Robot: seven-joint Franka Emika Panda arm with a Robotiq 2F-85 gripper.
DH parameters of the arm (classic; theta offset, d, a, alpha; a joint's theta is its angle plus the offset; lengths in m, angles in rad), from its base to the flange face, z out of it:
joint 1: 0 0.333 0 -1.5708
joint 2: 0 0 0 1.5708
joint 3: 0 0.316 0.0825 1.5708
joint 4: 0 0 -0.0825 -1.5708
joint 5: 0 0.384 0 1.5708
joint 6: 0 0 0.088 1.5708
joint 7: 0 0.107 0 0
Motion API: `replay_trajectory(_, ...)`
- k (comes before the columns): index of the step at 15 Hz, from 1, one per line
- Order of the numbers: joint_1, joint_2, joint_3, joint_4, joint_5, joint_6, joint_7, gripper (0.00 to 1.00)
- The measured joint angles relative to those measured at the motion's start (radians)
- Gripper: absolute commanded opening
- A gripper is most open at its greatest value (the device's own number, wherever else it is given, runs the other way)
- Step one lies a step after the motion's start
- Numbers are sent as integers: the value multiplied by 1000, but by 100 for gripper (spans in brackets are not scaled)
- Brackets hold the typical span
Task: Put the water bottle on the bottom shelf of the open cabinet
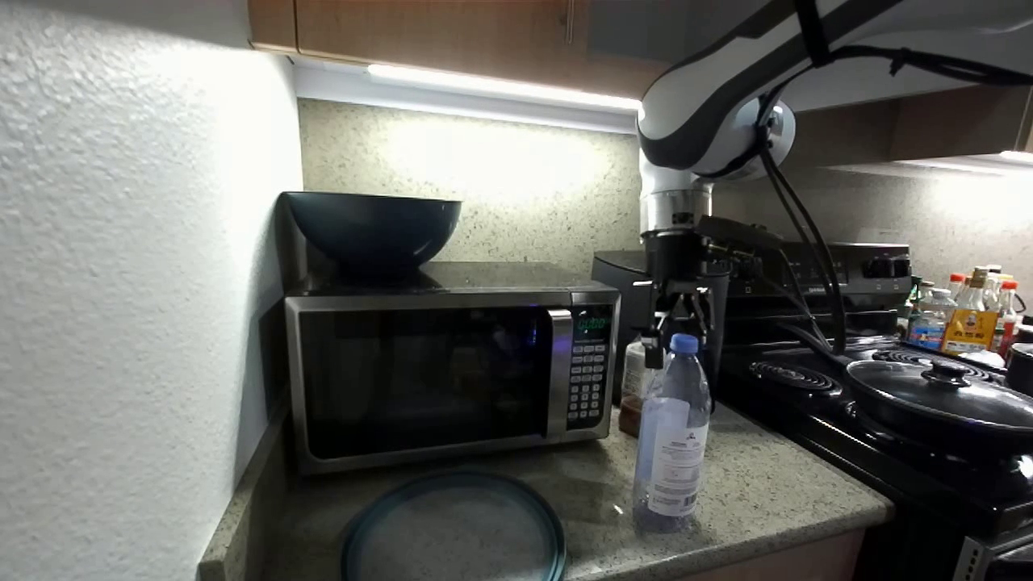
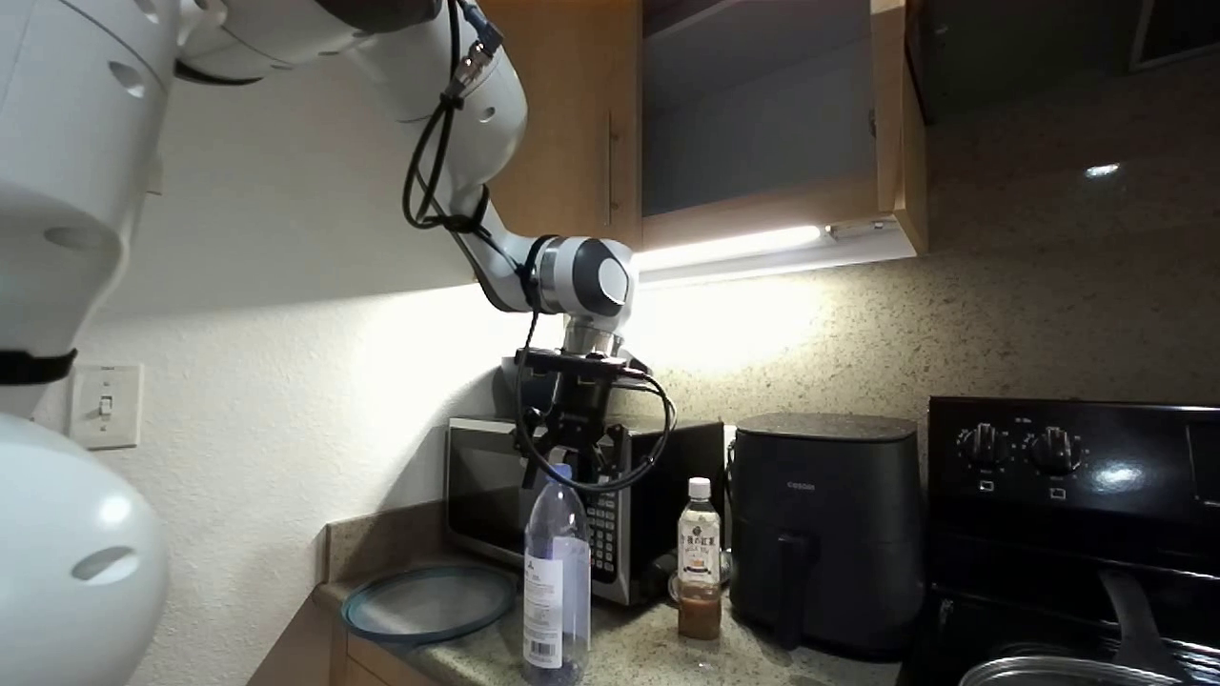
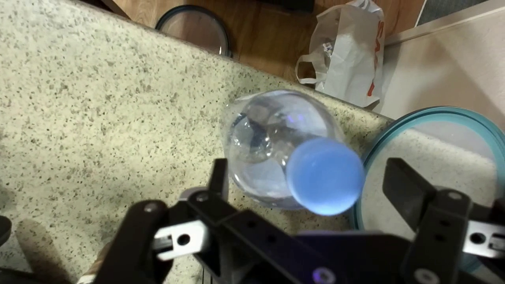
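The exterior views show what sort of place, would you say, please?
Probably a home kitchen, judging by the microwave on the speckled counter and the stove bearing a lidded pan.

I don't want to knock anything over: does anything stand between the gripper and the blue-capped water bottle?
Nothing visible does: in the wrist view, the blue cap of the water bottle shows uncovered between the fingers of the open gripper.

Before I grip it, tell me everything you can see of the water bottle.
The water bottle is tall, of what looks like clear plastic, with a blue cap and a pale printed label bearing a barcode. It stands upright on the counter near its edge. The open fingers flank the cap without visible contact. Its fill level is unclear.
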Motion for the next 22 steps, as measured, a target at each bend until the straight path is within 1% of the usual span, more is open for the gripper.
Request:
replay_trajectory(3,0,-36,0,-49,23,16,18,100)
replay_trajectory(4,0,-47,0,-64,29,25,19,75)
replay_trajectory(5,0,-58,0,-77,34,32,19,74)
replay_trajectory(10,0,-93,-1,-117,48,61,19,39)
replay_trajectory(14,0,-103,-3,-120,49,63,19,20)
replay_trajectory(18,-1,-106,-6,-120,50,67,19,13)
replay_trajectory(22,-2,-116,-10,-120,48,86,21,13)
